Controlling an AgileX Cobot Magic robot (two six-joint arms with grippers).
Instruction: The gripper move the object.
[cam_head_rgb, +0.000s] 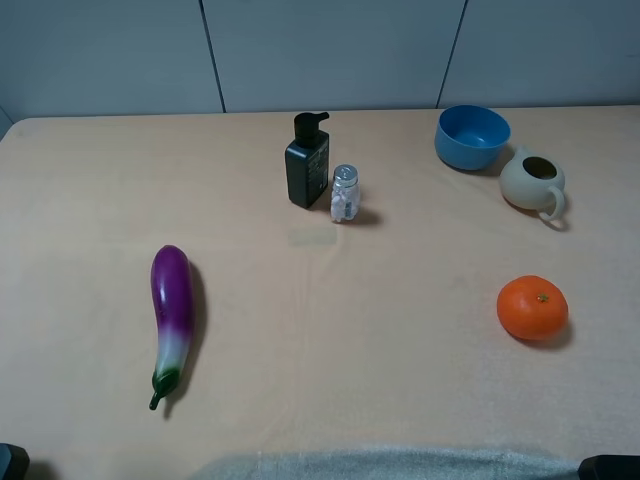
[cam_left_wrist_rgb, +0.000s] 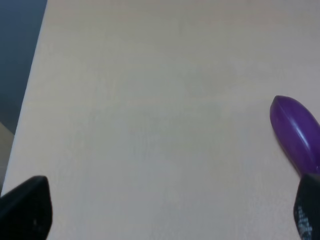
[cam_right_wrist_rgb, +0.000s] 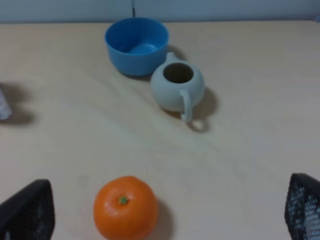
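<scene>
Relative to the pump bottle (cam_head_rgb: 307, 161): jar (cam_head_rgb: 344, 194) just right; bowl (cam_head_rgb: 472, 136) far right, teapot (cam_head_rgb: 531, 182) beside it; orange (cam_head_rgb: 532, 307) right-front; eggplant (cam_head_rgb: 172, 318) left-front.

The left gripper (cam_left_wrist_rgb: 165, 210) is holding its jaws wide apart, and the two dark fingertips (cam_left_wrist_rgb: 25, 207) and the eggplant are showing in its wrist view. The right gripper (cam_right_wrist_rgb: 165, 212) is also standing wide open, with nothing between its fingertips (cam_right_wrist_rgb: 27, 210). Both are hanging above the table, touching nothing.
</scene>
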